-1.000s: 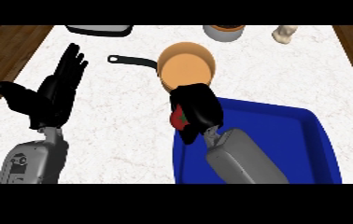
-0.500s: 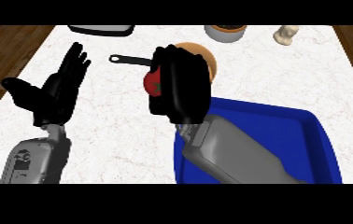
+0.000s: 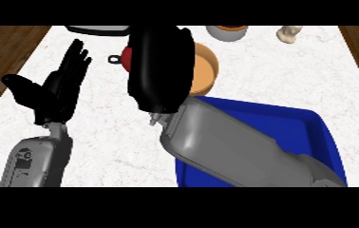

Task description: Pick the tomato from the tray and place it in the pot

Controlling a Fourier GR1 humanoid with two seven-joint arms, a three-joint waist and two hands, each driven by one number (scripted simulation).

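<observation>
red tomato [image 3: 127, 57] mostly hidden, orange pot [image 3: 204, 72] upright on counter, blue tray [image 3: 308, 127] beside it

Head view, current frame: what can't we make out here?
- Red tomato: only a sliver shows; the black right hand covers the rest.
- Orange-brown round pot: left part and handle mostly behind that hand.
- Blue rectangular tray: inside largely hidden by the grey right forearm.
- Dark item and tan container: cut by the top edge.

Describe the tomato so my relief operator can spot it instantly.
Start at the blue tray at lower right, then go up to the tan pot beyond it. The tomato is the red sliver by the pot's left edge, held in the black right hand; nothing else is red.
</observation>
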